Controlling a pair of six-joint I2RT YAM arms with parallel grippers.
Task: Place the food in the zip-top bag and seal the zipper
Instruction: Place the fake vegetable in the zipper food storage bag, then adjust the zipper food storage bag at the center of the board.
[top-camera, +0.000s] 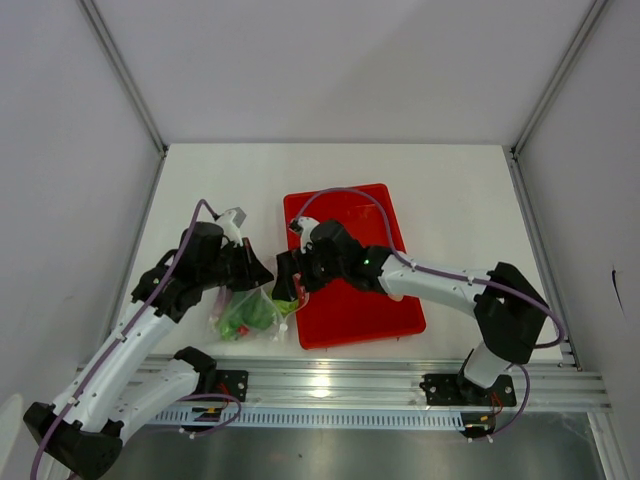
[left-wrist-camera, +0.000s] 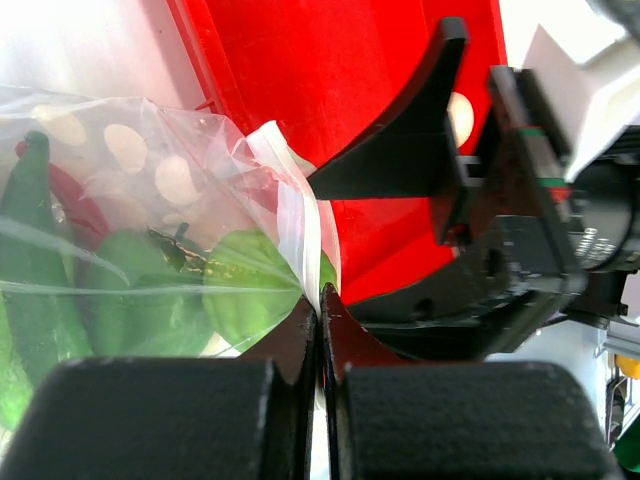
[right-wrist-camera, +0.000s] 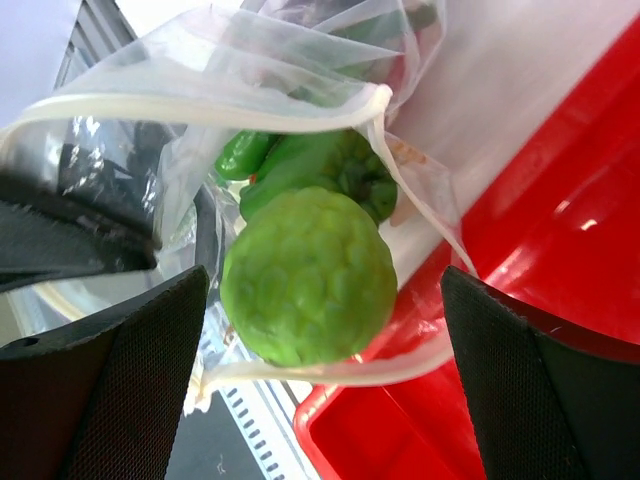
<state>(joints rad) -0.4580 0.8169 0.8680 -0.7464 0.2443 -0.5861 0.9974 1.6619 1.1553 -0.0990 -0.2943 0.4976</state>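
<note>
Our left gripper (left-wrist-camera: 320, 312) is clenched on the edge of the zip-top bag (left-wrist-camera: 140, 190). The film is pinched flat between its fingers, just below the pale zipper (left-wrist-camera: 297, 215). Our right gripper (right-wrist-camera: 322, 285) is spread wide and grasps nothing. The round green piece (right-wrist-camera: 308, 275) lies between its fingers with a gap on either side, sitting right in the bag's open mouth. Past it, deeper in from our right fingertips, a green pepper (right-wrist-camera: 330, 165) and other green pieces are inside. Through the film on the left wrist view we also make out a red chili (left-wrist-camera: 75, 205).

The main risk, as we judge it, is that round piece. It rests at the lip rather than in the belly of the bag, and the lower lip lies just beside the rim of the red tray (right-wrist-camera: 560, 260). If our right fingers brush the film as they back out, or our left gripper tips the mouth downward, the piece could roll out onto the tray.

A second risk is the pinch itself. The bag is thin and floppy, and a tug from the right side could slide the edge out of our left fingers and let the mouth collapse.

Lastly, if the piece stays this close to the zipper, the two strips cannot meet flat and the seal would stop short.
</note>
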